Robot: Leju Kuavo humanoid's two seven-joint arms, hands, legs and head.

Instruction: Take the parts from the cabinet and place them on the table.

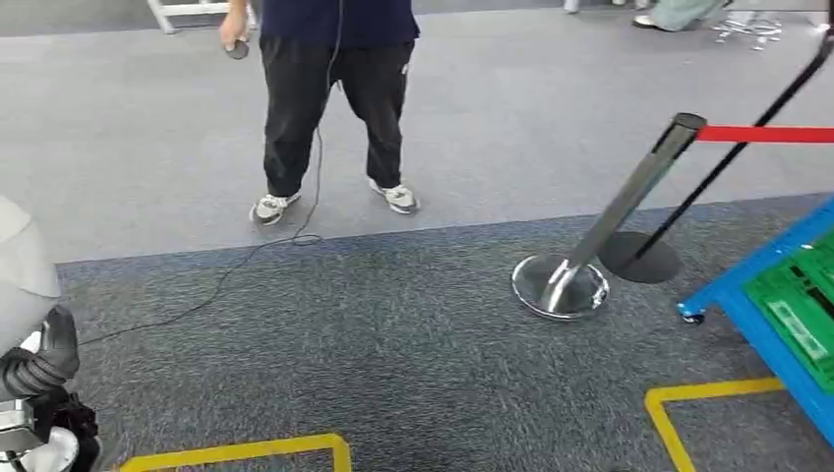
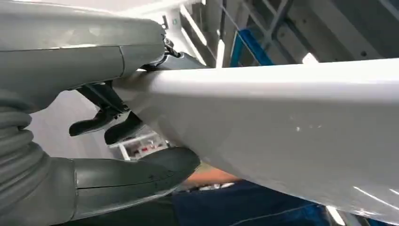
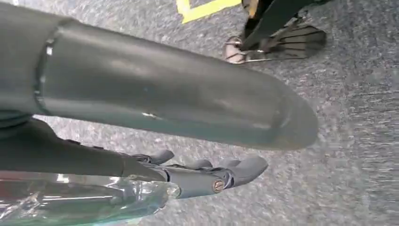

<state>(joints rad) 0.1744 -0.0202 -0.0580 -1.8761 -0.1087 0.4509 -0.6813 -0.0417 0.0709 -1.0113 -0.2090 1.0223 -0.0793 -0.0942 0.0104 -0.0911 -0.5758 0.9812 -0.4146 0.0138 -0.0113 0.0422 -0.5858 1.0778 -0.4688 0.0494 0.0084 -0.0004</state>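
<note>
I am looking down over a grey carpeted floor [image 1: 413, 334], which is taking up most of the head view. A person [image 1: 334, 88] in dark trousers and pale trainers is standing on it ahead of me, holding a small dark object [image 1: 236, 47] low at one side. A blue cart [image 1: 757, 315] is showing at the right edge, carrying green bins [image 1: 802, 305]. Just beside it a chrome stanchion [image 1: 629, 197] is standing on its round base with a red belt [image 1: 767, 134] running off to the right. The task's white part [image 2: 282, 127], smooth and rounded, is sitting in the left robot hand [image 2: 108, 179]. The thick thumb is pressing on one face and the dark fingers [image 2: 108, 125] are curling over the other, so that robot hand is clamped on it, low at my left side. The right robot hand [image 3: 155, 99] is hanging over the carpet with its fingers stretched out. Something in clear wrap [image 3: 84, 200] is lying along them, and I cannot tell whether it is being gripped. A thin cable [image 1: 226, 280] is trailing across the floor from the person toward me, and yellow tape [image 1: 246, 450] is marking the carpet near my feet.
</note>
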